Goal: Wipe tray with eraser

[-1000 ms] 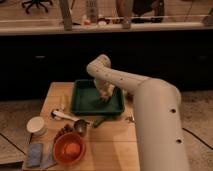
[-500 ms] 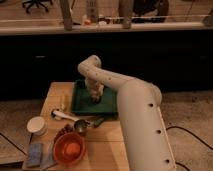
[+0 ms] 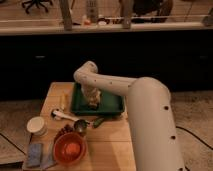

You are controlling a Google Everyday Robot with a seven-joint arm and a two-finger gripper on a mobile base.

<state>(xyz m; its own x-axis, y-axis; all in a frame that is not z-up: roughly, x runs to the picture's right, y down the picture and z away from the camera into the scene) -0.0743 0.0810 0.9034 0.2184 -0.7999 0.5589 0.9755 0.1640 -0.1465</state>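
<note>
The dark green tray (image 3: 114, 106) lies at the back of the wooden table, right of centre. My white arm reaches from the lower right over it and bends down into it. My gripper (image 3: 93, 100) is down inside the tray at its left-middle. A small pale tan eraser (image 3: 94, 103) shows right under the gripper, against the tray floor. The gripper covers the eraser's top, so its hold is unclear.
An orange-red bowl (image 3: 69, 148) sits at the front left. A blue-grey pad (image 3: 34, 154) lies left of it. A white cup (image 3: 36, 125) stands at the left edge. A metal scoop (image 3: 70, 119) and a green item (image 3: 99, 121) lie before the tray.
The gripper and eraser moved left across the tray from its right-middle to its left-middle. The arm's elbow swung left with it.
</note>
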